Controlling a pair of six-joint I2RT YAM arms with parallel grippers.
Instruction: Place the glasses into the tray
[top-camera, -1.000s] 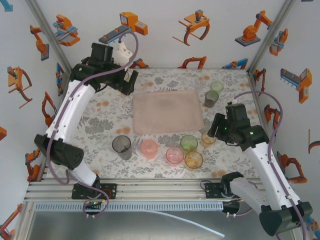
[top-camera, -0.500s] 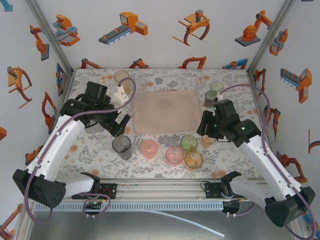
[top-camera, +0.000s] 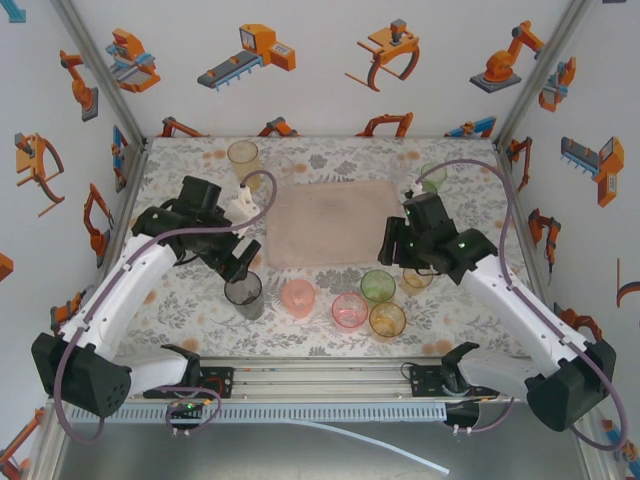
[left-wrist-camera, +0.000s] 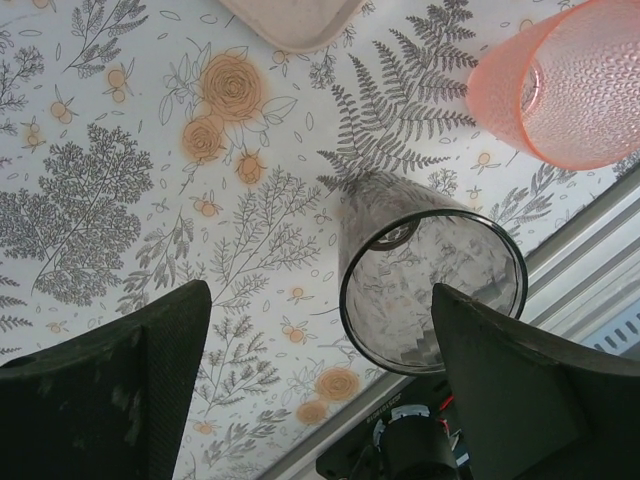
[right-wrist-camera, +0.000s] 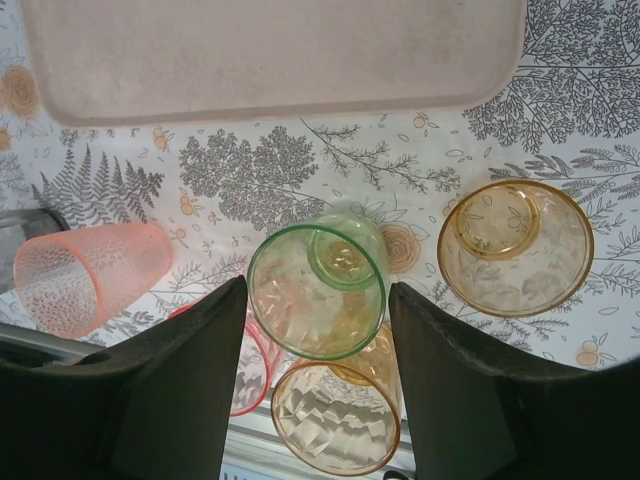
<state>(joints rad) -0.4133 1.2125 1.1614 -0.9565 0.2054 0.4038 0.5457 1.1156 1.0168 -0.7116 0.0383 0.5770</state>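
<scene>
The pale pink tray (top-camera: 335, 222) lies mid-table with nothing in it. In front of it stand a smoky grey glass (top-camera: 243, 293), a pink glass (top-camera: 298, 297), a red-pink glass (top-camera: 349, 310), a green glass (top-camera: 378, 286) and an orange glass (top-camera: 387, 320). My left gripper (top-camera: 240, 262) hangs open just above the grey glass (left-wrist-camera: 430, 290), whose rim sits close to the right finger. My right gripper (right-wrist-camera: 315, 290) is open, and the green glass (right-wrist-camera: 316, 290) shows between its fingers, lower down. A short orange glass (right-wrist-camera: 515, 247) stands to its right.
A tall orange glass (top-camera: 243, 157) stands at the back left. A green glass (top-camera: 433, 175) stands at the back right, partly behind the right arm. The front glasses are packed close together. The metal rail (top-camera: 320, 375) runs along the near table edge.
My left arm swung from the back left corner forward to the grey glass, and its jaws narrowed a little. My right arm moved left, over the green glass.
</scene>
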